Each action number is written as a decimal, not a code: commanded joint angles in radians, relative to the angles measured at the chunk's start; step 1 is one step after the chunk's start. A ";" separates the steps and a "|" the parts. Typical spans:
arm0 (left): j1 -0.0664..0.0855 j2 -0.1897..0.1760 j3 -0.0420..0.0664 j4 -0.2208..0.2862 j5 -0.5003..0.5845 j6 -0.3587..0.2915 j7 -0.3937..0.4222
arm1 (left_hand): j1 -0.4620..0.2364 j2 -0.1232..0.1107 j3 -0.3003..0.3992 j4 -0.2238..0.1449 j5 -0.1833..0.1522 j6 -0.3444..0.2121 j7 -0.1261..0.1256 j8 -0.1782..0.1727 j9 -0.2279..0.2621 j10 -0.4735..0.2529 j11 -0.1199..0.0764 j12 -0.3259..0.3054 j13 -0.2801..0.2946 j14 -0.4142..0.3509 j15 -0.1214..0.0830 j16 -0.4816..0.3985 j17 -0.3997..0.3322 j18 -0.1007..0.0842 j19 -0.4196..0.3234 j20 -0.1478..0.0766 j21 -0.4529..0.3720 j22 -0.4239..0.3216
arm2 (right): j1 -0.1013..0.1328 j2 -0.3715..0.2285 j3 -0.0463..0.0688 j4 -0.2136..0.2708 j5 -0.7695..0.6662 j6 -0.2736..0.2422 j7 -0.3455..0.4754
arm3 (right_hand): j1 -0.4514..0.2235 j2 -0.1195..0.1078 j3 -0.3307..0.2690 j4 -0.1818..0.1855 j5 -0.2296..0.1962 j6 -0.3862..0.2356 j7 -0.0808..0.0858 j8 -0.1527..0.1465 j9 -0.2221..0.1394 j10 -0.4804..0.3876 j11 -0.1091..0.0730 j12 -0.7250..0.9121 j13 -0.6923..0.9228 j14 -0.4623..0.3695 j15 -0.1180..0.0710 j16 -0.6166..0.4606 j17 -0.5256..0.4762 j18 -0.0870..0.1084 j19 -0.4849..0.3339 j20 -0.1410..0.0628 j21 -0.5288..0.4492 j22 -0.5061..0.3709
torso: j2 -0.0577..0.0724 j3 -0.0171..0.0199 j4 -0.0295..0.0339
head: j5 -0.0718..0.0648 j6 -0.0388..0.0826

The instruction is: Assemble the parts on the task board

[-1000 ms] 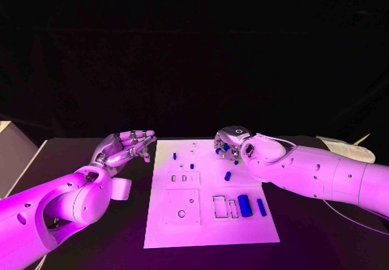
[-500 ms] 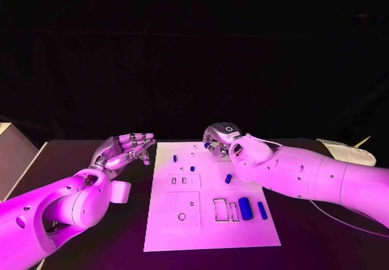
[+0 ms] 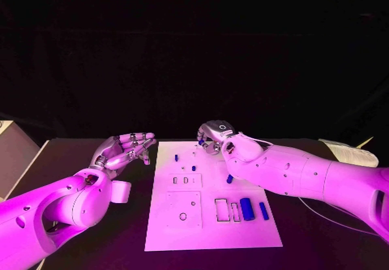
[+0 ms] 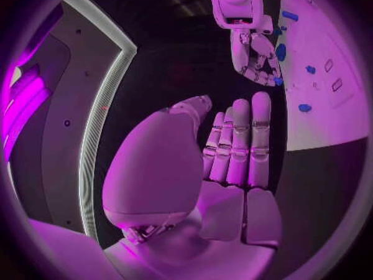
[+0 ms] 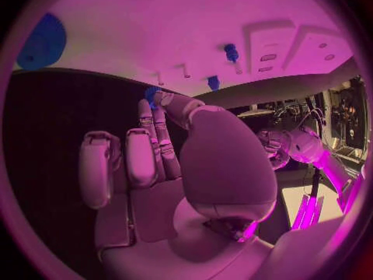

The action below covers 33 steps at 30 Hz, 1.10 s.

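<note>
The white task board (image 3: 211, 228) lies in the middle of the black table. My right hand (image 3: 216, 137) hovers over its far end and pinches a small blue part (image 5: 151, 94) between thumb and fingertip; the left wrist view shows that part (image 4: 277, 81) at the right hand (image 4: 253, 55). My left hand (image 3: 126, 147) is held palm up beside the board's left edge, fingers partly bent toward the thumb, holding nothing. On the board lie a thick blue cylinder (image 3: 246, 208), a slim blue bar (image 3: 263, 211) and a small blue piece (image 3: 229, 179). Two small blue pegs (image 3: 177, 158) (image 3: 194, 167) stand near the far end.
Rectangular recesses (image 3: 220, 209) are cut into the board beside the cylinder, and a square plate outline (image 3: 183, 208) sits to their left. A pale box (image 3: 7, 147) stands at the table's left edge. Papers (image 3: 348, 151) and a thin cable (image 3: 332, 219) lie on the right.
My right hand has moved leftward over the board's far end, keeping the small blue part in its pinch. The left hand has stayed where it was.
</note>
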 commanded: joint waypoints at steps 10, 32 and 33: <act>0.001 0.003 0.006 0.000 -0.003 0.016 0.004 | -0.005 0.003 0.004 -0.002 -0.005 -0.005 0.004 -0.002 0.002 -0.006 -0.001 -0.004 0.000 -0.009 0.001 0.006 -0.001 0.015 -0.006 0.000 0.005 0.002 | -0.001 0.023 0.000 -0.017 0.020 0.000 0.029 | -0.003 -0.008 0.002 -0.003 0.007 -0.006 0.002 -0.006 0.001 0.023 -0.023 0.000 -0.002 0.017 0.000 0.006 0.001 -0.011 0.000 -0.004 0.006 0.016 | 0.012 -0.0079 0.0108 | -0.008 0.002; 0.001 0.001 0.013 0.001 -0.002 0.010 0.005 | -0.006 0.003 0.004 -0.003 -0.006 -0.006 0.005 -0.003 0.002 -0.008 0.000 -0.004 0.000 -0.009 0.002 0.007 -0.001 0.015 -0.007 0.001 0.007 0.003 | -0.003 0.023 0.000 -0.030 0.034 0.046 0.024 | -0.009 -0.010 0.002 -0.002 0.007 -0.009 0.003 -0.007 0.003 0.020 -0.022 0.000 -0.002 0.017 0.002 0.006 0.000 -0.011 -0.001 -0.003 0.005 0.015 | 0.017 -0.0102 0.0110 | 0.001 -0.003; 0.001 0.001 0.013 0.001 -0.002 0.010 0.005 | -0.006 0.003 0.004 -0.003 -0.006 -0.006 0.005 -0.003 0.002 -0.008 0.000 -0.004 0.000 -0.009 0.002 0.007 -0.001 0.015 -0.007 0.001 0.007 0.003 | -0.003 0.023 0.000 -0.031 0.034 0.049 0.024 | -0.011 -0.011 0.001 -0.001 0.006 -0.010 0.003 -0.008 0.003 0.018 -0.021 0.000 -0.002 0.016 0.002 0.005 -0.002 -0.010 -0.002 -0.003 0.003 0.013 | 0.017 -0.0103 0.0107 | 0.000 -0.003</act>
